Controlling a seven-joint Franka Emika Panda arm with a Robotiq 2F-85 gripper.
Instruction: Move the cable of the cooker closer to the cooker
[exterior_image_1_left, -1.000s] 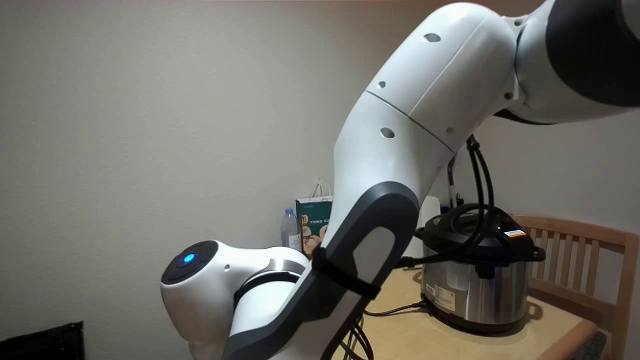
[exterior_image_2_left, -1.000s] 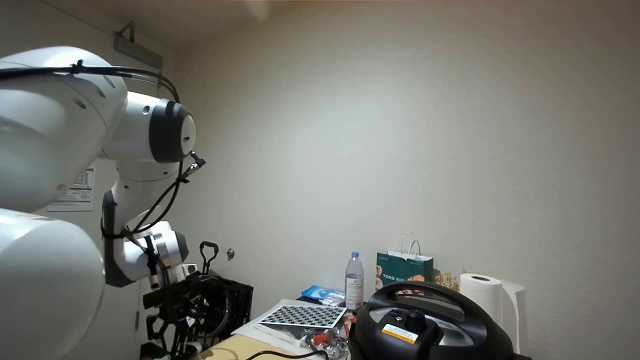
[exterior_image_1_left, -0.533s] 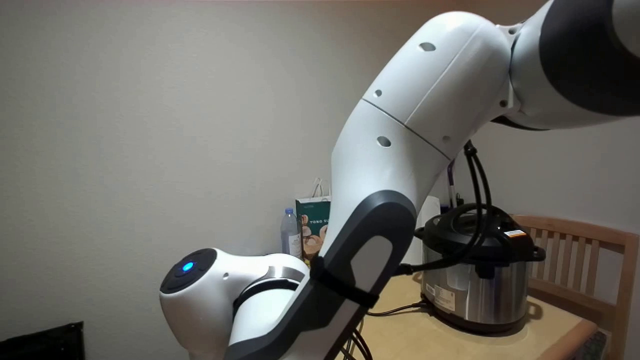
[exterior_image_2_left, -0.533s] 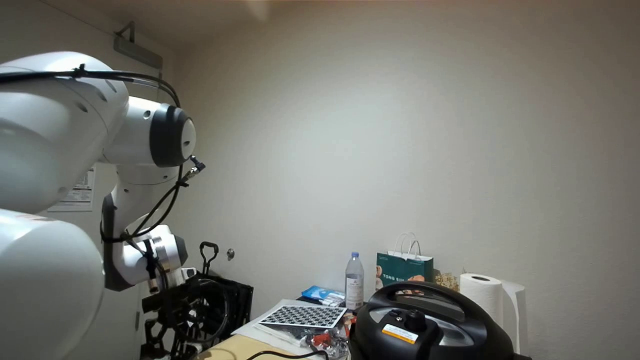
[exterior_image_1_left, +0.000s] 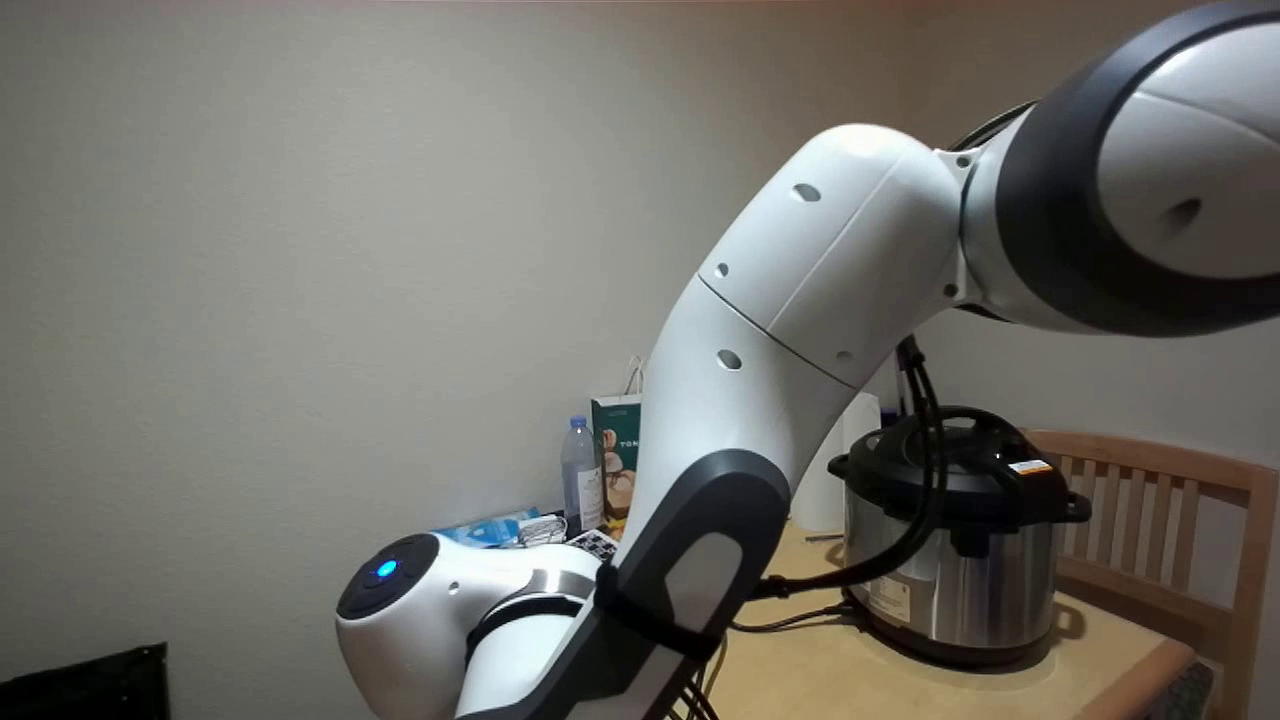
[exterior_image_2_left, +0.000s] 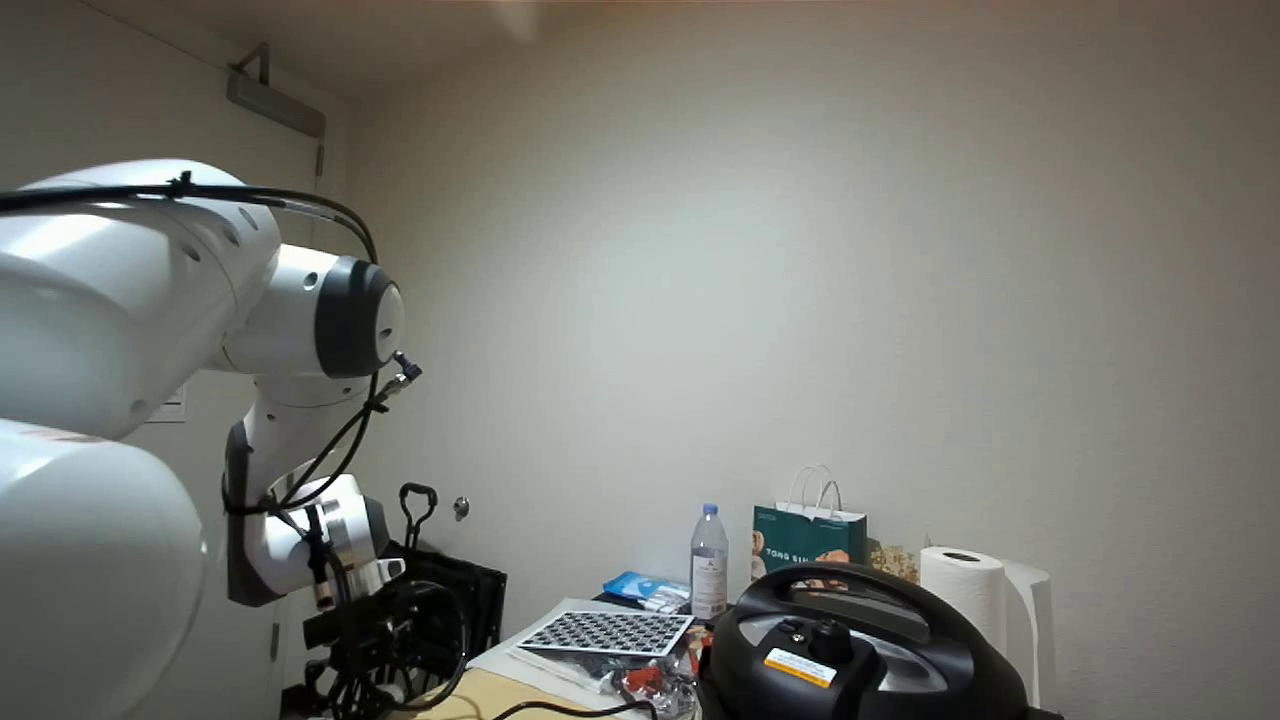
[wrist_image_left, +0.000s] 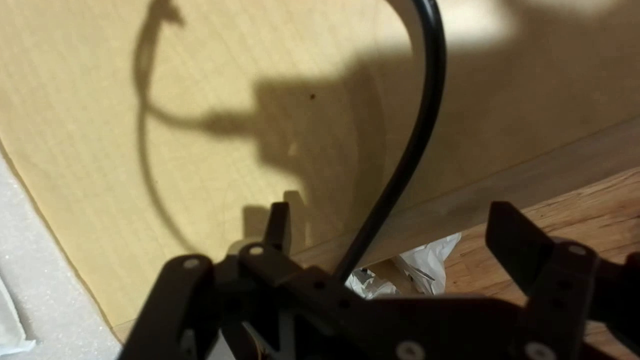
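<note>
The gripper (wrist_image_left: 390, 210) is spread pretty wide, and in the wrist view the cable (wrist_image_left: 433, 90) can be seen curving down between its two fingers (wrist_image_left: 515, 245), a gap left on either side, before it gets hidden by the gripper's body. Whether it's level with the tips can't really be told. In an exterior view the cooker (exterior_image_1_left: 950, 590) is parked near the end of the table (exterior_image_1_left: 790, 670), and the cable is run out from the cooker's base across the tabletop till it's blocked by the white arm (exterior_image_1_left: 720, 420). A wooden chair (exterior_image_1_left: 1150, 458) is partly covered by the cooker, and a paper-towel roll (exterior_image_2_left: 965, 590), a bottle (exterior_image_2_left: 709, 570) and a green bag (exterior_image_2_left: 780, 525) are stood further back.
</note>
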